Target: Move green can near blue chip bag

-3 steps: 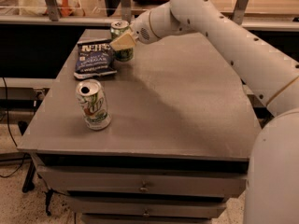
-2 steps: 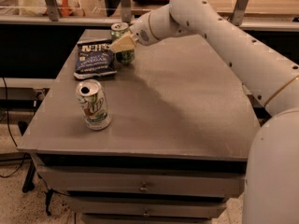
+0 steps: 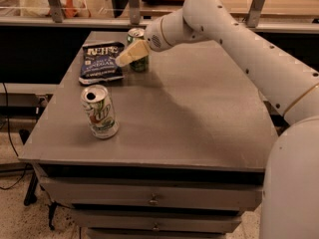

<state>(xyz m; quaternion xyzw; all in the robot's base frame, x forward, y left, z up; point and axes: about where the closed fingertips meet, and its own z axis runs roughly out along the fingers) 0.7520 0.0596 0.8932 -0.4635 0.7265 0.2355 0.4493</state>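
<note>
The green can (image 3: 139, 59) is upright at the far left of the table, just right of the blue chip bag (image 3: 101, 61), which lies flat. My gripper (image 3: 131, 54) is at the can's left side, open and not holding the can, with one pale finger (image 3: 128, 55) across its front. The other finger is hidden behind the can. The can's base is at or just above the tabletop; I cannot tell which.
A mostly white can with a green-and-red logo (image 3: 100, 111) stands upright near the table's front left. The grey table (image 3: 199, 113) has drawers below its front edge. My arm reaches in from the right. Shelving and clutter stand behind the table.
The gripper and the green can have shifted slightly right and down together. The bag and the white can have not moved.
</note>
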